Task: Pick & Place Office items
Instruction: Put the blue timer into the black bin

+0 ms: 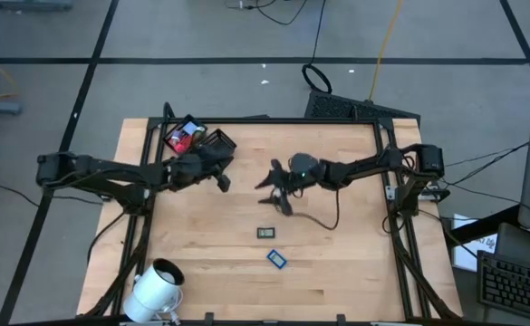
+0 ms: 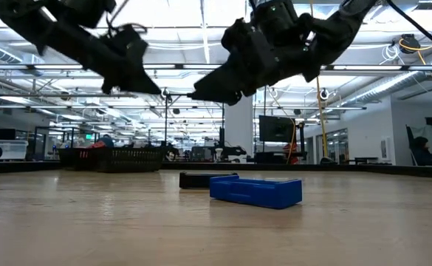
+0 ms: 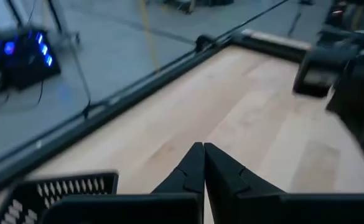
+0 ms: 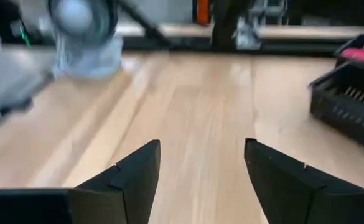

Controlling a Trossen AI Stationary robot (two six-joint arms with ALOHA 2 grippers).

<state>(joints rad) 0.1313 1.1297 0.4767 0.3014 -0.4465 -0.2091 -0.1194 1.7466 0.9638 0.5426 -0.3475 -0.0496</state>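
With our left hand (image 1: 224,181) clenched empty near the black compartmented tray (image 1: 192,139), our right hand (image 1: 278,187) hangs released above the wooden desk (image 1: 337,263), apparently between picks, and must next descend onto the dark flat rectangle (image 1: 266,233) or the blue flat rectangle (image 1: 276,259).

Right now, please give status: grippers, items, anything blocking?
Left gripper shut, empty, by tray. Right gripper open, empty, above table. Dark item, blue item still loose. Nothing blocking.

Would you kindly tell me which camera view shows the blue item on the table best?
The low view: the blue item sits close and unobstructed. The high view shows it tiny; neither wrist view shows it.
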